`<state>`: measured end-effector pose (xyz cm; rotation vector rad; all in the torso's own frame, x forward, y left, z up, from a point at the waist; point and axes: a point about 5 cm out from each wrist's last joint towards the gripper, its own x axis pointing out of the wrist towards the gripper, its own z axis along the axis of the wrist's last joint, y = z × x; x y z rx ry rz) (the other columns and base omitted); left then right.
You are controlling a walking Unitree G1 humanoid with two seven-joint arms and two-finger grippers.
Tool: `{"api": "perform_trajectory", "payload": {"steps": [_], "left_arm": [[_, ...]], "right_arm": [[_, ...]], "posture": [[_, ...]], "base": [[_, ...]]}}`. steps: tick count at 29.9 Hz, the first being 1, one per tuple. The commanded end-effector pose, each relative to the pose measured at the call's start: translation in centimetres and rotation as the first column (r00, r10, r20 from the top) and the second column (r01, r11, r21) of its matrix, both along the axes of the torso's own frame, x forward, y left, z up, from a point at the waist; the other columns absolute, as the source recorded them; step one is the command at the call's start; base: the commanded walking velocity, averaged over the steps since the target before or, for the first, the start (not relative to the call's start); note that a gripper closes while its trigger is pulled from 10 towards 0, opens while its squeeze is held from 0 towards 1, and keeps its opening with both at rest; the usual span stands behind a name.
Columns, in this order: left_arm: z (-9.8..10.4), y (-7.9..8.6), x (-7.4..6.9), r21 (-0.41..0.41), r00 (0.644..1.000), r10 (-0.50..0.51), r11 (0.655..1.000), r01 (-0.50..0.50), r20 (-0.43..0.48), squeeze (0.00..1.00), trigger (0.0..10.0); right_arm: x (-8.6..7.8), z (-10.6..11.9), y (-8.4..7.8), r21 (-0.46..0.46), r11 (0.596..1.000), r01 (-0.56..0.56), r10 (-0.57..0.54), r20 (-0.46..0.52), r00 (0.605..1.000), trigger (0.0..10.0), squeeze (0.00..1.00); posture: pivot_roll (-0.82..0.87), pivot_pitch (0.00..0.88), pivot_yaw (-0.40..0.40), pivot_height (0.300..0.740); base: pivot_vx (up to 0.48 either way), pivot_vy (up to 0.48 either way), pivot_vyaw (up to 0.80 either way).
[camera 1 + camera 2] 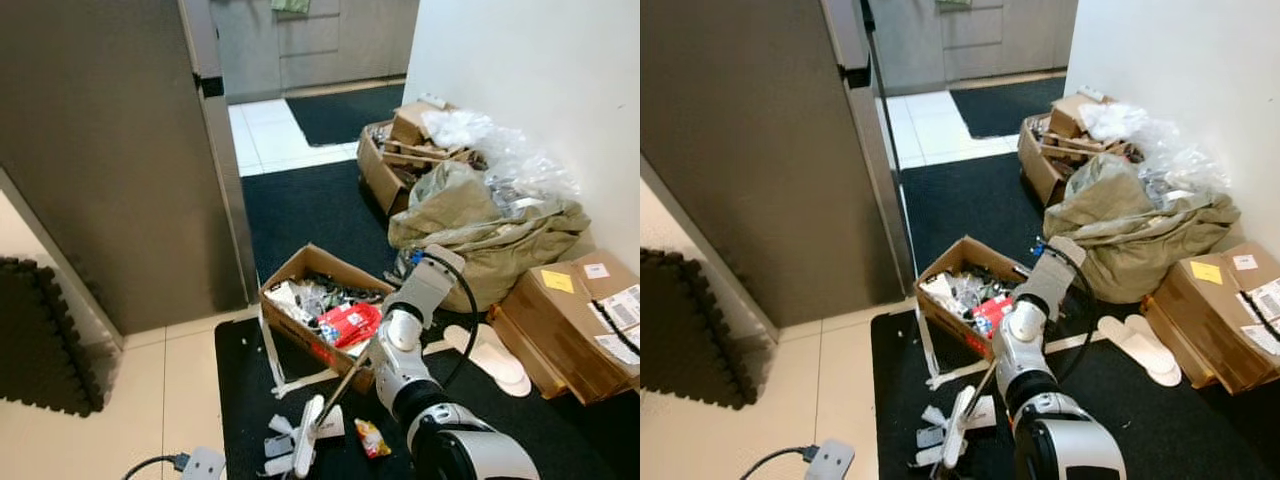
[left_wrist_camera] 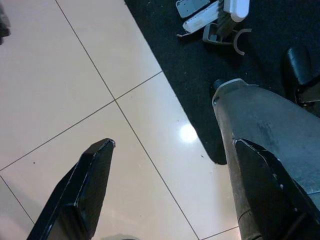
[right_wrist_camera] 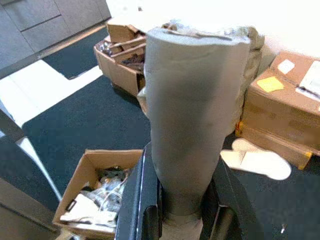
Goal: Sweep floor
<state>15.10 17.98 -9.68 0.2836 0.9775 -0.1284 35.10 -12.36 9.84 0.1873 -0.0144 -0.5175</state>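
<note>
Right gripper [image 3: 180, 210] is clamped on a thick grey cylindrical broom handle [image 3: 192, 105]; the black fingers [image 3: 137, 200] sit on both sides of it in the right wrist view. In the left eye view the silver right arm [image 1: 420, 380] rises from the bottom centre-right of the frame, and a thin metal rod [image 1: 345, 385] slants down from it to a white sweeper head [image 1: 306, 435] resting on the black carpet mat [image 1: 240, 400], lower centre. Around the head lie white plastic scraps [image 1: 275, 440] and a small red-and-yellow wrapper [image 1: 371, 438].

Just above the head sits an open brown cardboard box of mixed trash [image 1: 320, 310], with a red packet [image 1: 350, 322] on top. White tape strips [image 1: 272, 365] trail from its lower left corner across the mat.

Right side of the frame: an olive fabric sack [image 1: 480, 225] with clear plastic bags [image 1: 520, 160] on top, closed cardboard cartons with labels [image 1: 580, 320] at the right edge, a pair of white slippers [image 1: 490, 355] beside them.

Left gripper [image 2: 175, 190] hangs over beige floor tile [image 2: 65, 90] at the mat edge, black fingers [image 2: 85, 190] spread apart, holding nothing. A grey tube [image 2: 270, 135] runs past one finger; contact cannot be told.

Grey door panel [image 1: 110, 150] fills the upper left.
</note>
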Motion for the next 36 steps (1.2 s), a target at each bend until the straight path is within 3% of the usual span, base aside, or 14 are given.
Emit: {"api": "perform_trajectory", "payload": {"steps": [1, 2, 4, 6, 9, 19, 26, 29, 36], "left_arm": [[-0.3, 0.8, -1.1, 0.017, 0.999, -0.004, 1.000, 0.004, -0.039, 0.00, 10.0], [-0.3, 1.8, -1.5, 0.024, 0.999, -0.001, 1.000, 0.002, -0.039, 0.00, 10.0], [-0.3, 1.8, -1.5, 0.024, 0.999, -0.001, 1.000, 0.002, -0.039, 0.00, 10.0], [-0.3, 2.2, -1.7, 0.028, 0.999, -0.004, 1.000, 0.005, -0.037, 0.00, 10.0], [-0.3, 2.3, -1.8, 0.028, 0.999, -0.008, 1.000, 0.009, -0.035, 0.00, 10.0], [-0.2, 2.0, -1.4, 0.022, 1.000, -0.014, 1.000, 0.015, -0.027, 0.00, 10.0], [-0.2, 1.7, -1.2, 0.016, 1.000, -0.016, 1.000, 0.016, -0.022, 0.00, 10.0], [-0.2, 0.7, -0.7, 0.003, 1.000, -0.025, 1.000, 0.025, -0.019, 0.00, 10.0], [0.0, -0.4, 0.1, -0.008, 1.000, -0.012, 1.000, 0.012, -0.006, 0.00, 10.0]], "right_arm": [[0.1, 0.3, 0.4, -0.038, 0.999, -0.010, 0.010, 0.012, 1.000, 10.0, 0.00], [0.0, 0.2, -0.4, -0.194, 0.981, 0.020, -0.025, -0.023, 0.999, 10.0, 0.00], [0.0, 0.2, -0.4, -0.194, 0.981, 0.020, -0.025, -0.023, 0.999, 10.0, 0.00], [-0.1, -0.2, -1.7, -0.299, 0.952, 0.064, -0.088, -0.066, 0.994, 10.0, 0.00], [-0.3, -0.6, -2.9, -0.339, 0.935, 0.107, -0.151, -0.104, 0.983, 10.0, 0.00], [-0.7, -1.3, -5.9, -0.352, 0.914, 0.203, -0.283, -0.195, 0.939, 10.0, 0.00], [-0.8, -1.5, -6.5, -0.366, 0.905, 0.218, -0.314, -0.227, 0.922, 10.0, 0.00], [-0.8, -1.5, -7.7, -0.388, 0.889, 0.243, -0.357, -0.257, 0.898, 10.0, 0.00], [0.2, 0.6, -8.0, -0.324, 0.902, 0.287, -0.352, -0.165, 0.921, 10.0, 0.00]], "posture": [[0.02, 0.141, 0.019, 0.740], [0.02, 0.149, 0.018, 0.740], [0.02, 0.149, 0.018, 0.740], [0.01, 0.147, 0.016, 0.740], [0.01, 0.144, 0.013, 0.740], [-0.01, 0.128, 0.001, 0.740], [-0.02, 0.119, -0.005, 0.740], [-0.03, 0.113, -0.005, 0.740], [-0.07, 0.133, 0.016, 0.740]], "base": [[0.000, 0.000, 0.00], [0.000, 0.000, 0.00], [0.000, 0.000, 0.00], [0.000, 0.000, 0.00], [0.000, 0.000, 0.00], [0.000, 0.000, 0.00], [0.000, 0.000, 0.00], [0.000, 0.000, 0.00], [0.000, 0.000, 0.00]]}}
